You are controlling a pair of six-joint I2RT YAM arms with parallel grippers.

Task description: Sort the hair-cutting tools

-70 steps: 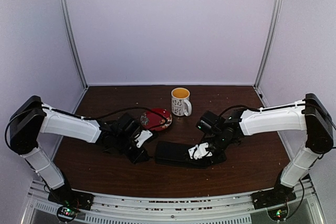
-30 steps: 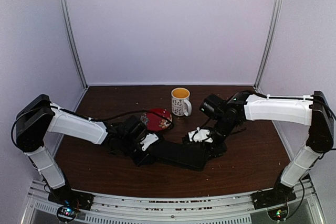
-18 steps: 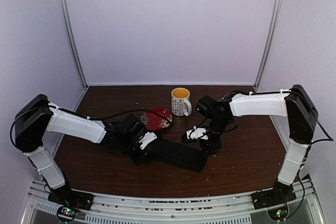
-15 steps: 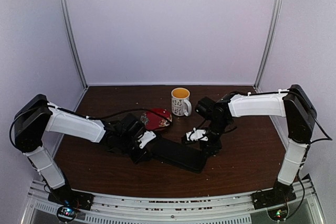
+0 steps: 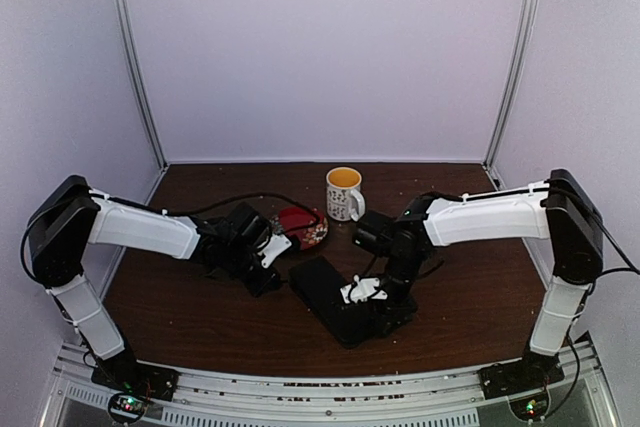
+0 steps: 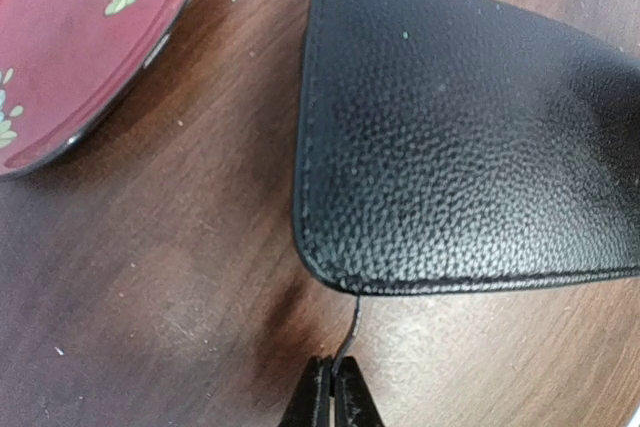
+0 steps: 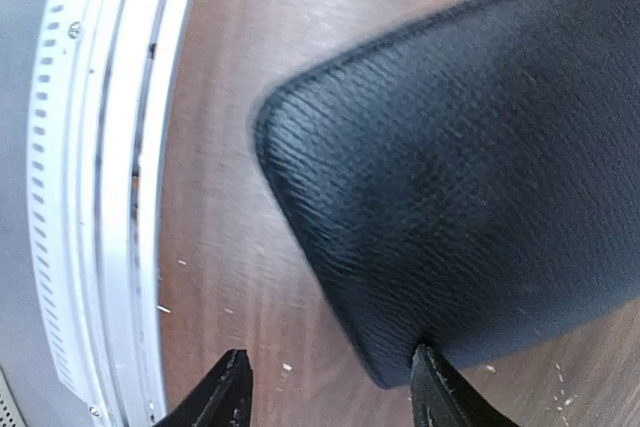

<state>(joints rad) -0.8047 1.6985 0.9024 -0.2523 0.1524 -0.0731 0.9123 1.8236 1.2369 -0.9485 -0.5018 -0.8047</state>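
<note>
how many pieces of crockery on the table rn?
2. A mug at back centre, and a red floral saucer just front-left of it. Others may be hidden from view.

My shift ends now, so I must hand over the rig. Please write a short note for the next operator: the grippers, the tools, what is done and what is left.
Left gripper: shut on a thin black pull at a corner of the black case, beside the red saucer.
Right gripper: open, jaws astride a corner at the case's near end, not clamping it.
Tools: no scissors or clips show in any view. The case looks closed.
Done: nothing sorted yet.
Left: probably open the case, then sort whatever tools turn up.
</note>
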